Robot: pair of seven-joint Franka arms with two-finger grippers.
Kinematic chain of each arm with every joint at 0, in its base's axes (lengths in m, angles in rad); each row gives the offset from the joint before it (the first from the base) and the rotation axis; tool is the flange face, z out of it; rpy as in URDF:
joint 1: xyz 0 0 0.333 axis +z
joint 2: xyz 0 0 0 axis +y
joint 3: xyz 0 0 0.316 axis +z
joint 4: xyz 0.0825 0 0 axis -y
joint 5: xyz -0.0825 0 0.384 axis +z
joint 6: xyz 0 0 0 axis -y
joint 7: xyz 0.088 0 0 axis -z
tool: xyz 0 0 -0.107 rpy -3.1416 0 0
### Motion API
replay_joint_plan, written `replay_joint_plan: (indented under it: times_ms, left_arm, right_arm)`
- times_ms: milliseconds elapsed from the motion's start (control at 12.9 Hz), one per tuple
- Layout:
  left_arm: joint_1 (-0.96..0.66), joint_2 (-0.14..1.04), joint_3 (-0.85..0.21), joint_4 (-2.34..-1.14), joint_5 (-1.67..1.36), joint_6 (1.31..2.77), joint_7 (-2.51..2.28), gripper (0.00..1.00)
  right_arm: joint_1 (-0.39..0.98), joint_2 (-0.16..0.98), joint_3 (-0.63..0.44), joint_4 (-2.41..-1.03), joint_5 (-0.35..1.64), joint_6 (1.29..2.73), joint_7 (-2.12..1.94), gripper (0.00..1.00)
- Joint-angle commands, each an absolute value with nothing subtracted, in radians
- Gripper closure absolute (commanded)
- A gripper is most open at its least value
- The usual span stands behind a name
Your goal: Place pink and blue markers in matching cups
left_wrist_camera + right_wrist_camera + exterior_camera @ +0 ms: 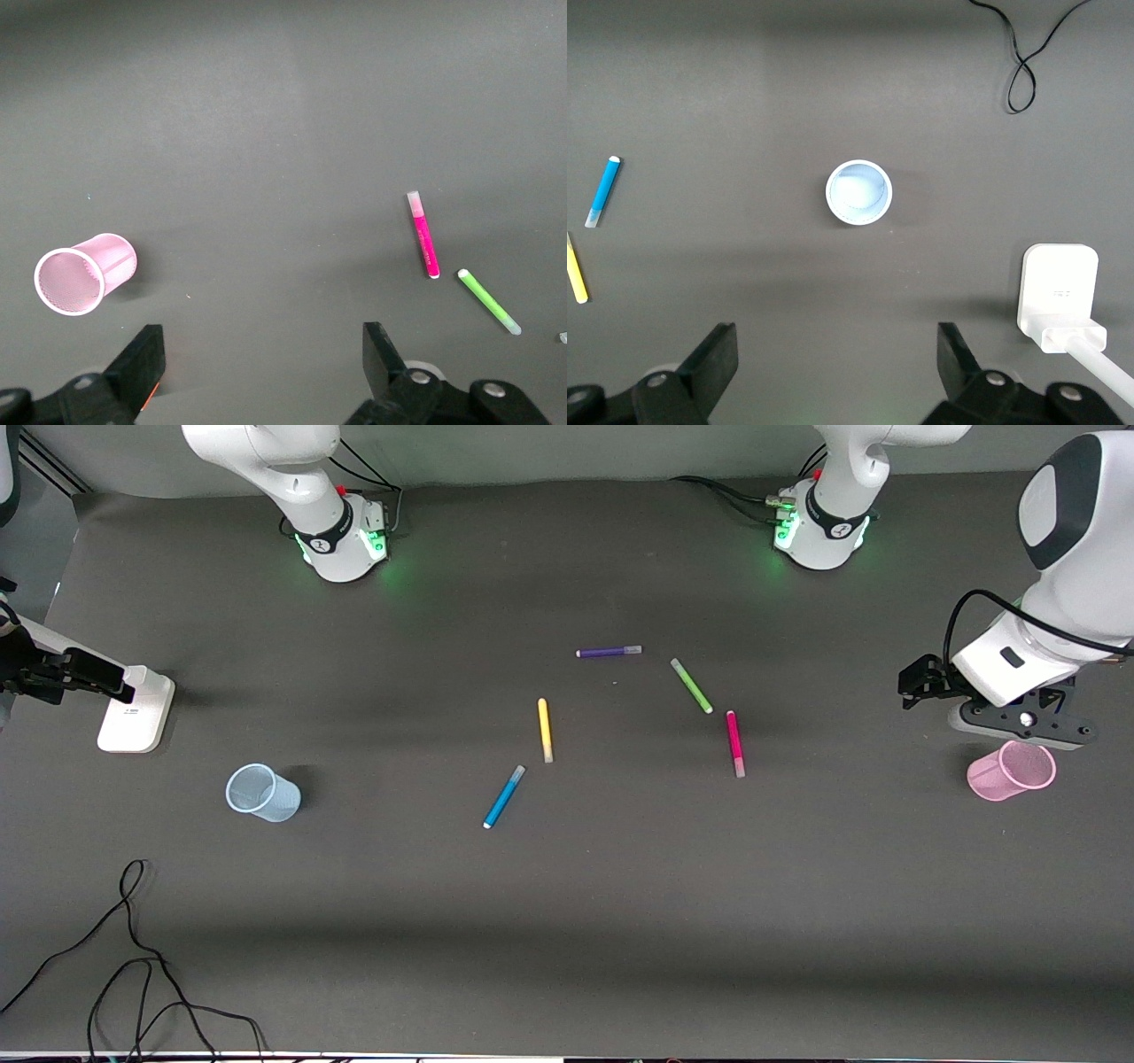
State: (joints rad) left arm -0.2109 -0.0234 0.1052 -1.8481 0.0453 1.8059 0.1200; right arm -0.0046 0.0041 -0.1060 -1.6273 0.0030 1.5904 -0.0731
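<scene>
Dark grey tabletop (567, 921) holds five scattered markers. Pink marker (735, 743) and blue marker (504, 796) lie flat mid-table, apart. Pink cup (1012, 771) stands at the left arm's end, under the left gripper (259, 363), which is wide open and empty. Pale blue cup (262, 792) stands at the right arm's end; the right gripper (837, 365) hangs near it, fingers spread, holding nothing.

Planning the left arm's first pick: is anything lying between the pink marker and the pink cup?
Nothing visible does. The pink marker lies on bare table; the green marker sits beside it, toward the bases. The left gripper, open, hangs over the table by the pink cup.
</scene>
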Motion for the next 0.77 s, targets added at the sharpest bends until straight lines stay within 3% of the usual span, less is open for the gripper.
replay_joint_plan:
  times_ms: [0,464,696]
  left_arm:
    - [-0.232,-0.040,0.123,-1.845,0.040,1.781,0.124,0.01]
    - [-0.232,-0.035,0.123,-1.836,0.040,1.781,0.124,0.01]
    - [-0.232,-0.034,0.123,-1.832,0.040,1.781,0.124,0.01]
  right_arm:
    - [-0.003,0.000,-0.104,-1.629,-0.015,1.580,-0.086,0.00]
    - [0.003,-0.003,-0.101,-1.631,-0.014,1.559,-0.063,0.00]
    - [0.089,0.002,-0.097,-1.643,-0.008,1.574,0.064,0.00]
